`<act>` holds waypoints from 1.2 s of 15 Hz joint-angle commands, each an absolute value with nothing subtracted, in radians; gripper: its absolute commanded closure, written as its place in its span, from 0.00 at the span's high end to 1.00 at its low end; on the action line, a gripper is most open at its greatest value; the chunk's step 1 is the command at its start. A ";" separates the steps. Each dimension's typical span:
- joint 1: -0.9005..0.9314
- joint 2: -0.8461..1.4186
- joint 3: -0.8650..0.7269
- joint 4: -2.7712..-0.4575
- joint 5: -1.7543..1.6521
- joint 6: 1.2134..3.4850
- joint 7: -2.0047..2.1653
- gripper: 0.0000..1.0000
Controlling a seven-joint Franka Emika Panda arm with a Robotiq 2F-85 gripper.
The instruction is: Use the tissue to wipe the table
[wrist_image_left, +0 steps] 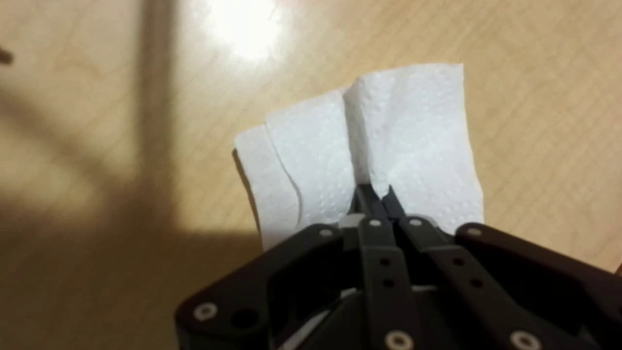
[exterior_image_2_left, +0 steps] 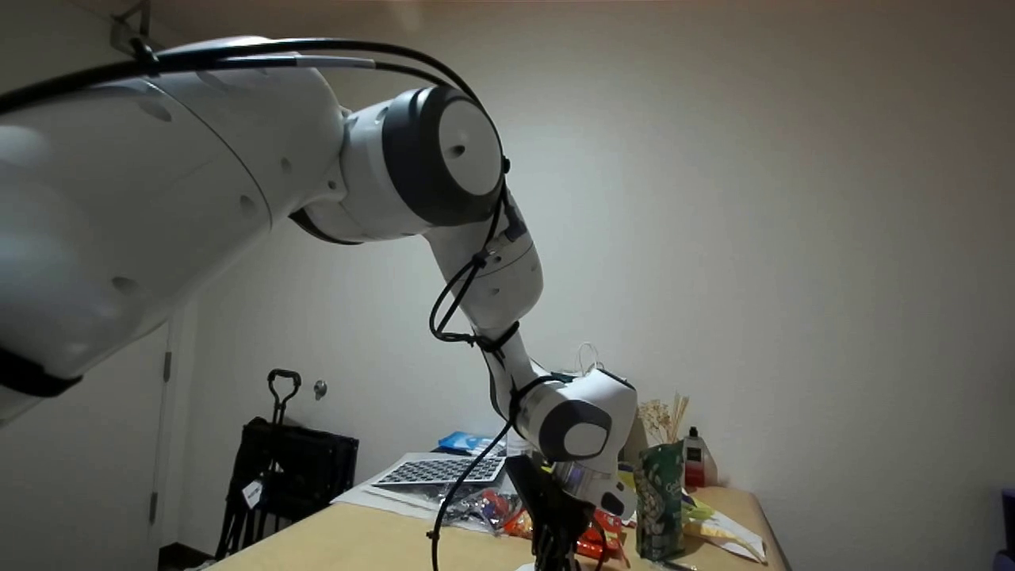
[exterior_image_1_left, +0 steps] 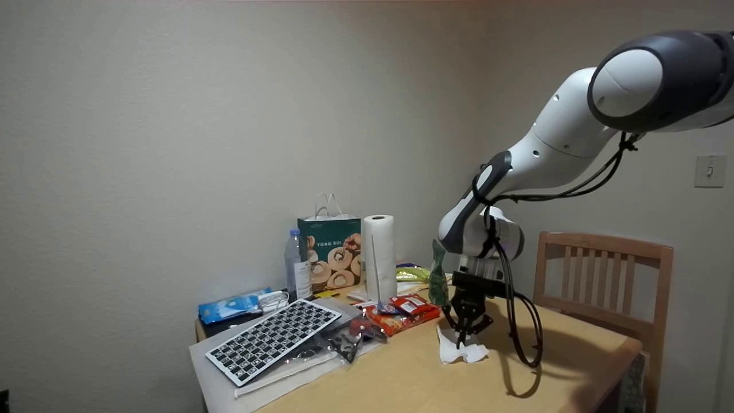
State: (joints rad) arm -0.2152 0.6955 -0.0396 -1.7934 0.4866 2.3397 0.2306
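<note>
Gripper (wrist_image_left: 380, 198) points down with its fingertips squeezed almost together, and there's a fold of the tissue (wrist_image_left: 413, 146) pinched in there. A crease runs from the tips to the tissue's edge, the rest spreads out either side, and in the wrist view one edge has a thin shadow along it. It's sitting on the table (exterior_image_1_left: 390, 378). Near it you've got some red packs (exterior_image_1_left: 401, 315), plus a green pouch (exterior_image_2_left: 660, 503) standing upright. A bit farther off there's a panel (exterior_image_1_left: 273, 341) of black squares in a white frame, then the upright paper roll (exterior_image_1_left: 381, 258). Behind that, a green paper bag (exterior_image_1_left: 324, 252) with a clear bottle (exterior_image_1_left: 298, 267) just beside it. Past the table edge: wooden chair (exterior_image_1_left: 605, 246), then a light switch (exterior_image_1_left: 710, 171) on the wall (exterior_image_1_left: 241, 143).
</note>
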 commanded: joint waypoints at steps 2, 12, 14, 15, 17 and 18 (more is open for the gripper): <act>-0.243 0.720 -0.113 -1.811 0.490 2.460 0.292 0.00; -0.266 0.706 -0.135 -1.790 0.475 2.430 0.314 0.00; -0.259 0.738 -0.162 -1.756 0.478 2.447 0.384 0.00; -0.262 0.746 -0.173 -1.748 0.480 2.442 0.415 0.00; -0.273 0.758 -0.204 -1.740 0.490 2.446 0.492 0.00; -0.281 0.764 -0.218 -1.734 0.493 2.443 0.525 0.00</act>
State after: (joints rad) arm -0.2602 0.7318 -0.1842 -1.7544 0.4844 2.4318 0.4325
